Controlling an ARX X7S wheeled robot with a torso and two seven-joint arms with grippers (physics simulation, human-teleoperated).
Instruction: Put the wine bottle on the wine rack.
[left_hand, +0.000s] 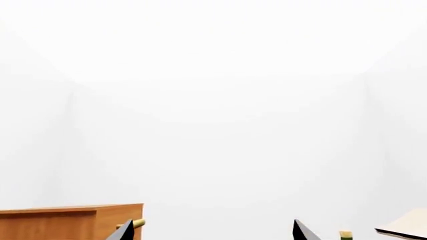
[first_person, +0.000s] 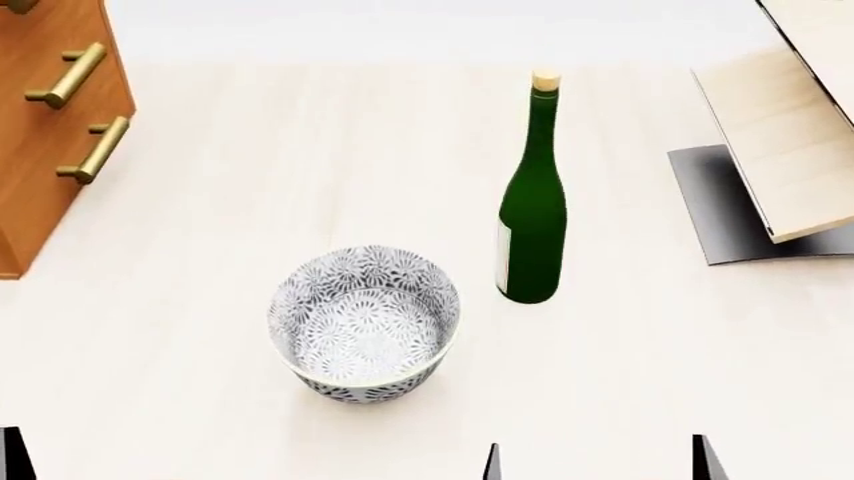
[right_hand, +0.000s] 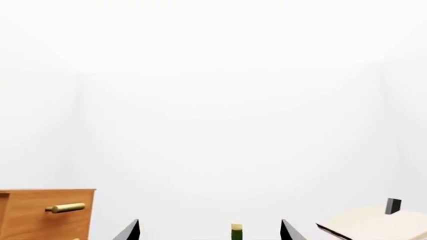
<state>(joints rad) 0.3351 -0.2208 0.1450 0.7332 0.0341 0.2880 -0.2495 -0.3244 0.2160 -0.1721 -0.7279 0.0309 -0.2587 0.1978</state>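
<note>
The wine bottle (first_person: 533, 200) stands upright on the pale table, dark green with a tan cork and a cream label. The wine rack (first_person: 787, 150), with slanted light wood boards over a dark base, sits at the far right. My right gripper (first_person: 598, 462) is open and empty at the near edge, well short of the bottle. In the right wrist view the bottle's cork top (right_hand: 236, 231) shows between the spread fingertips of that gripper (right_hand: 210, 231). My left gripper (left_hand: 213, 232) is open and empty. The cork (left_hand: 345, 234) lies outside its fingers.
A patterned grey-white bowl (first_person: 363, 322) stands near the front, left of the bottle. A brown drawer cabinet (first_person: 54, 120) with brass handles stands at the far left. It also shows in the left wrist view (left_hand: 67, 222). The rack's board edge (right_hand: 373, 225) shows in the right wrist view.
</note>
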